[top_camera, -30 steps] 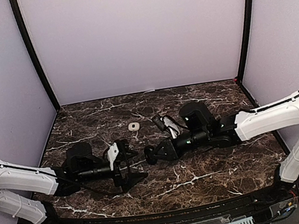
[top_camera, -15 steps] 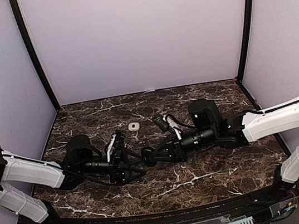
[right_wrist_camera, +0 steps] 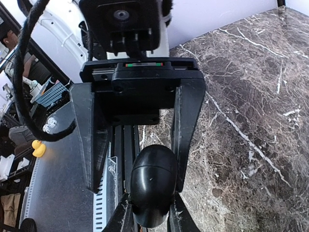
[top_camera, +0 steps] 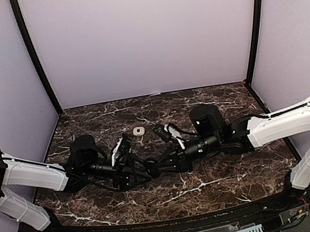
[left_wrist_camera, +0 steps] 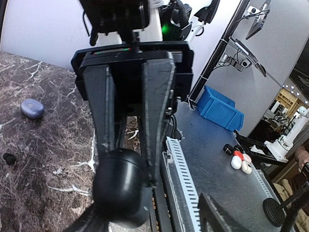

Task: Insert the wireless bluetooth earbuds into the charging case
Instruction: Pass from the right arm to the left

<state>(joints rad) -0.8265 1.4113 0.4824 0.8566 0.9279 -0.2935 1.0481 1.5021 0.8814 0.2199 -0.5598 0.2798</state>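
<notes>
1. My main worry is the left end effector (right_wrist_camera: 137, 186). It is released, its jaws straddling the black charging case (left_wrist_camera: 120, 188), with one finger just beside the shell and the other well apart. If it clamps off-centre, I judge the rounded shell could squirt out sideways.
2. The right end effector (left_wrist_camera: 129, 164) is clenched on that case at its fingertips only, held above the surface (right_wrist_camera: 251, 96). That is a shallow hold on a smooth pebble shape, so a push from the left side could twist it loose or drop it.
3. The case looks shut in both wrist views. Prying at it from a poor grip could fling it.
4. The case sits between the left end effector's fingers, right at the tips of the right one.
5. What I take for a dark earbud (left_wrist_camera: 8, 157) lies down on the surface, off to one side of the left end effector and well apart from the held case. A pale oval case (left_wrist_camera: 32, 108) rests near it.
</notes>
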